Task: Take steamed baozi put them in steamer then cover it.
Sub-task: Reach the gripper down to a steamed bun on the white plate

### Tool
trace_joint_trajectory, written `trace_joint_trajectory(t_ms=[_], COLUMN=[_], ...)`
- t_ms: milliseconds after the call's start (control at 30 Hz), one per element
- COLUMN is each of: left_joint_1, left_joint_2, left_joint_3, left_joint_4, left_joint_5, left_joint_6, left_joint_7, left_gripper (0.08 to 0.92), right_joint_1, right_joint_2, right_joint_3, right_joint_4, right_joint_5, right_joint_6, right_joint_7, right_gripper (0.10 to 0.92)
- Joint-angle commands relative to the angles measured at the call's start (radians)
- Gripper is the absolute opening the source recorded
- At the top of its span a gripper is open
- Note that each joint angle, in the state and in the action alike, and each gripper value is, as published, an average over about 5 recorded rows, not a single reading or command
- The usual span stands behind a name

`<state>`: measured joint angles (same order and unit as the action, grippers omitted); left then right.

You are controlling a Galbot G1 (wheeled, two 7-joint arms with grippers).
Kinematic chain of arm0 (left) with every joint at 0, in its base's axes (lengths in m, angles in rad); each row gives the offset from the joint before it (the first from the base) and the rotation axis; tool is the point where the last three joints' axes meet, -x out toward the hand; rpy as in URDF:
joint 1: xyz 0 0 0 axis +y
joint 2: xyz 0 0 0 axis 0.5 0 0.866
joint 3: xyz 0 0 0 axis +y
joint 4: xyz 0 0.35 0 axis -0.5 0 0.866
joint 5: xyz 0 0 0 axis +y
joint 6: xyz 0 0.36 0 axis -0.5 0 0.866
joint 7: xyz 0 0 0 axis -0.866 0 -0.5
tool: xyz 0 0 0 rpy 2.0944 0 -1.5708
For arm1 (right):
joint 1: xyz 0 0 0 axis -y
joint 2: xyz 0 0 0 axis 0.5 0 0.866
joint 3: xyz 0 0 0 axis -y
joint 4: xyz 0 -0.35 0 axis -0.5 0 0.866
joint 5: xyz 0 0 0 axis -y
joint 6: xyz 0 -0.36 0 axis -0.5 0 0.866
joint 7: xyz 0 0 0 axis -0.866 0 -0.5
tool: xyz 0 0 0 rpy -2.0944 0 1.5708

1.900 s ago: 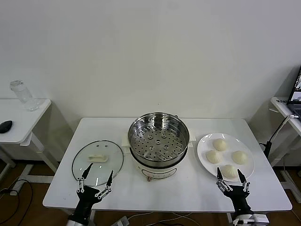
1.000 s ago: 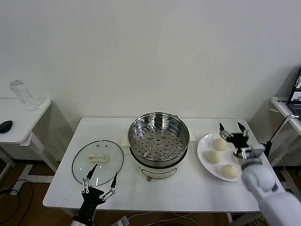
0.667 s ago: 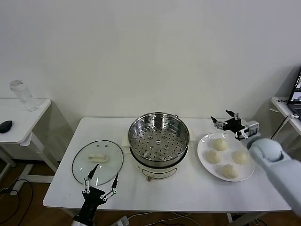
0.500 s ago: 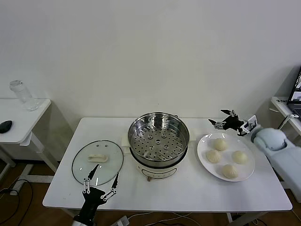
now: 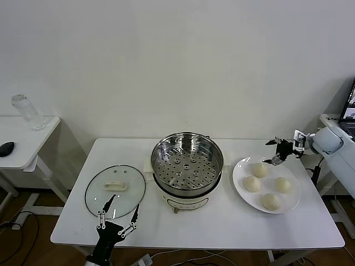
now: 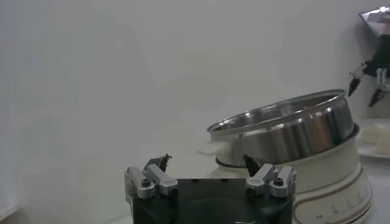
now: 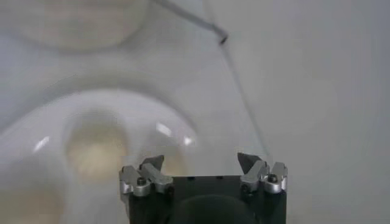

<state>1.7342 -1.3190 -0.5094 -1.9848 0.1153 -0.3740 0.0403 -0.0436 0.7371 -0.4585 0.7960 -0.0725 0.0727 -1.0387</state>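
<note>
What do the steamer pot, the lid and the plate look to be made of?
Steamer: polished metal, likely stainless steel; its wall mirrors the room and its floor is perforated. Its base looks like white plastic.
Lid: clear glass, since the table shows through, with a metal rim and a white handle, probably plastic.
Plate: glossy white, perhaps ceramic; melamine cannot be ruled out.

shiny steel steamer [image 5: 187,160], clear glass cover [image 5: 115,190]
</note>
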Motion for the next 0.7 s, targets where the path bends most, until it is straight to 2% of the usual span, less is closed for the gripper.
trace_joint_trajectory(t_ms=[33,333,700], left_joint_1=[-0.001,-0.001,0.002], left_joint_2=[0.000,0.001,0.000], left_joint_3=[-0.002,-0.010,-0.008], left_joint_4=[0.007,0.013,0.018], left_joint_5=[0.002,0.001,0.002], left_joint_6=[-0.002,-0.005,-0.008], left_joint_7=[-0.001,-0.003,-0.004], left_gripper=[0.823,0.823,0.823], right_joint_1=[0.068,0.046,0.033], right_joint_2=[0.110,0.195,0.229], right_joint_3=[-0.047,-0.044,-0.027], right_joint_4=[-0.155,-0.203,-0.239], right_joint_5=[-0.218,-0.247,-0.300], right_joint_6=[0.096,0.103,0.103], right_joint_7=[-0.091,-0.030,-0.025], right_gripper=[0.823,0.823,0.823])
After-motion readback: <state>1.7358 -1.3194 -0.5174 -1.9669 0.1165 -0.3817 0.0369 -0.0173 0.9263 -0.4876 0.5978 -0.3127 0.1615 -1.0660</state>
